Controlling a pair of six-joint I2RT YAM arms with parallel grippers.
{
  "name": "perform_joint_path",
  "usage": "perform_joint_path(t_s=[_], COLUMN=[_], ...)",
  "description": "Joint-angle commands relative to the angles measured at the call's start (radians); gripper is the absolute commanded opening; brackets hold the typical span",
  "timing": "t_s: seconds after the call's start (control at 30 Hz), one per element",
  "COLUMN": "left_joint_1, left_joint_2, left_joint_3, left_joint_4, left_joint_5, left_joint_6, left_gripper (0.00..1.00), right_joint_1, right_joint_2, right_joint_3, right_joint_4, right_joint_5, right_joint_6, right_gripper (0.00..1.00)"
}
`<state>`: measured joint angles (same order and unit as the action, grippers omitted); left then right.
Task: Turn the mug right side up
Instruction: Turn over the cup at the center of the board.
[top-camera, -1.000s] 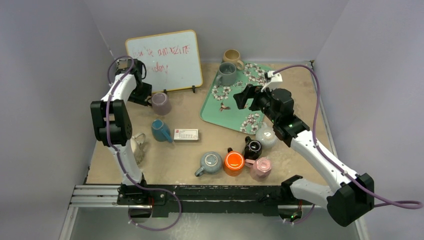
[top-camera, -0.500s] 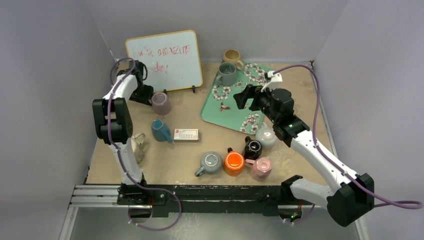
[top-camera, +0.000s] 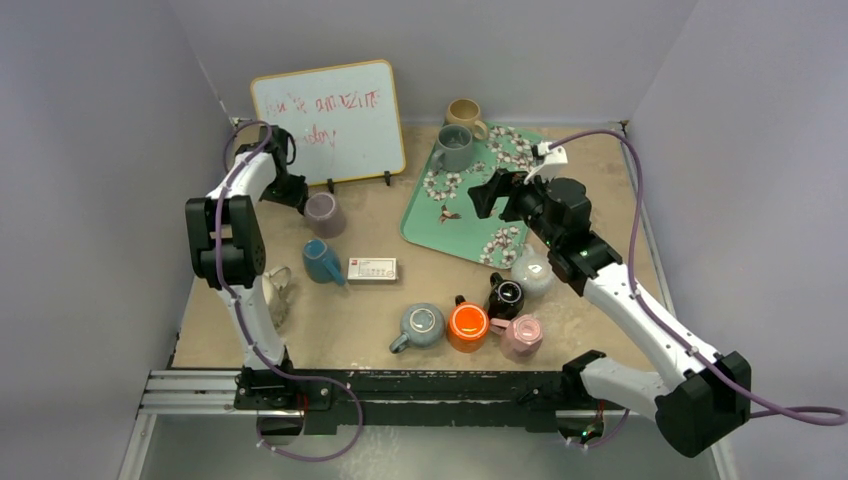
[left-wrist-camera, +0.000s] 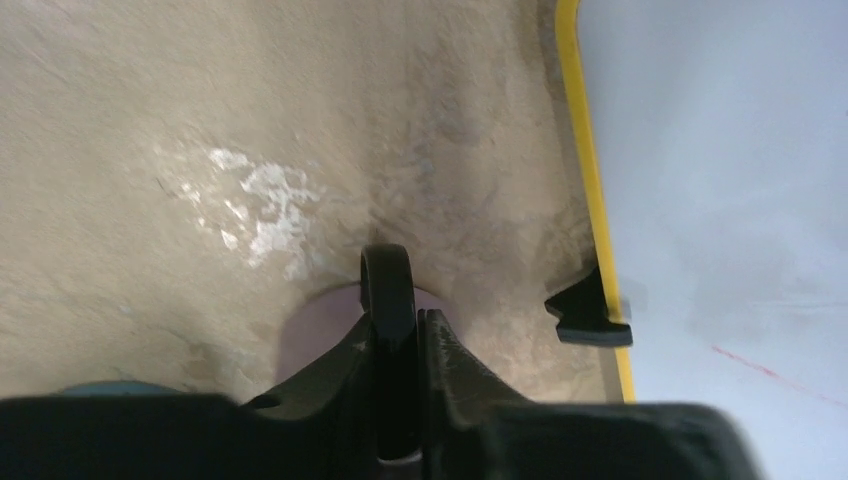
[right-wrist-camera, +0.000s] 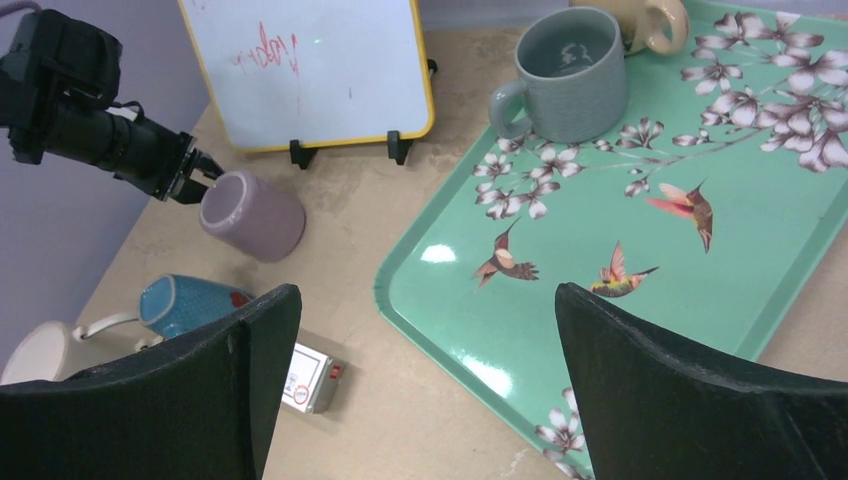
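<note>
Mauve mug (top-camera: 322, 212) tilts far left, handle (left-wrist-camera: 388, 285) clamped by left gripper (top-camera: 298, 197) for righting; right gripper (top-camera: 483, 196) hangs, jaws apart.

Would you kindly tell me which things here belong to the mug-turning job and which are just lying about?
Job: purple mug, tilted near the whiteboard; left hand, shut on its handle.

Lying about: flowered tray; grey mug on it; tan mug; blue mug; small box; orange mug; black mug; pink mug; right hand, open above the tray.
</note>
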<state>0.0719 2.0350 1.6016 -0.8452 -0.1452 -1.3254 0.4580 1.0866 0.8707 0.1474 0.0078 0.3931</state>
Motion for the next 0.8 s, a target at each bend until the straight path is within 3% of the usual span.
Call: perform_joint_path(t_s=[0.0, 0.07, 0.3, 0.63, 0.77], left_joint_1=[0.003, 0.003, 0.002, 0.003, -0.005], left_joint_2=[-0.059, -0.088, -0.183, -0.348, -0.347], left_joint_3=[-0.025, -0.053, -0.113, -0.365, -0.398], left_joint_4=[0.016, 0.039, 0.156, 0.687, 0.805], left_joint_5=[0.025, 0.031, 0.087, 0.354, 0.506], left_joint_6=[0.018, 0.022, 0.115, 0.300, 0.301], left_gripper=[0.09, 0.00, 0.00, 0.00, 0.00], right_joint_1=[-0.002, -0.002, -0.002, -0.002, -0.002], right_joint_2=[-0.047, -0.052, -0.054, -0.044, -0.037], right_joint_3=[0.025, 0.018, 0.018, 0.028, 0.035], right_joint_4=[0.028, 0.034, 0.016, 0.008, 0.023], right_joint_5=[-0.005, -0.005, 0.027, 0.004, -0.005], right_joint_6=[-0.020, -0.018, -0.011, 0.001, -0.006], right_gripper=[0.99, 0.99, 0.99, 0.99, 0.99])
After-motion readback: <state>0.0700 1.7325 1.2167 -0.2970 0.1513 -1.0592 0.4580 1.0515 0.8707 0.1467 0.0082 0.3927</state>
